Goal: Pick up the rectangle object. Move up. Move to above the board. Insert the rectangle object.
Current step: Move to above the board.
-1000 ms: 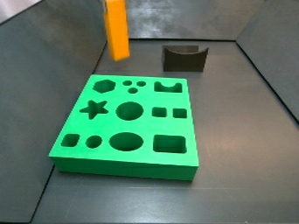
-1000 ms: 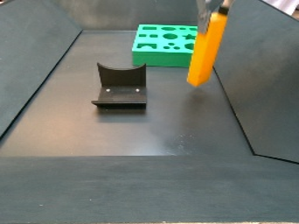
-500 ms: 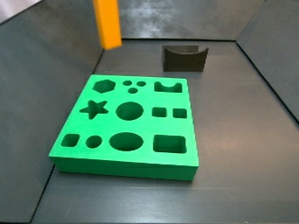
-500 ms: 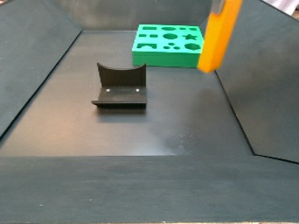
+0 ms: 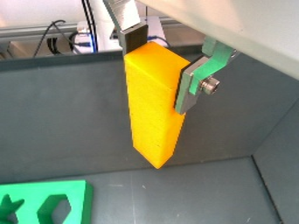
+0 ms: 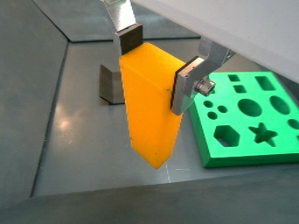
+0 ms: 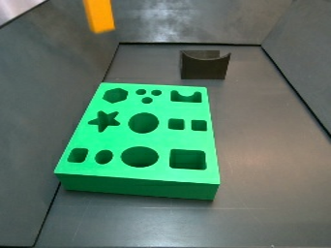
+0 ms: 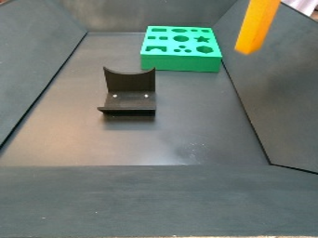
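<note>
My gripper (image 5: 163, 59) is shut on the top of the rectangle object (image 5: 153, 105), a tall orange-yellow block that hangs upright between the silver fingers (image 6: 190, 77) in both wrist views (image 6: 149, 109). In both side views only its lower end shows, high at the frame's upper edge (image 7: 99, 15) (image 8: 258, 25); the gripper itself is out of frame there. The bright green board (image 7: 142, 136) with many cut-out holes lies flat on the dark floor, also seen in a side view (image 8: 183, 48) and in the wrist views (image 6: 247, 114) (image 5: 47, 203). The block hangs well above the floor, beside the board.
A short dark block with a curved notch (image 7: 204, 63) stands on the floor beyond the board, also seen in a side view (image 8: 126, 91) and behind the held block in a wrist view (image 6: 110, 86). Grey sloping walls (image 8: 267, 102) enclose the floor.
The orange-yellow block has risen steadily in the gripper; it now shows only at the top of both side views. The board and the dark block have not moved.
</note>
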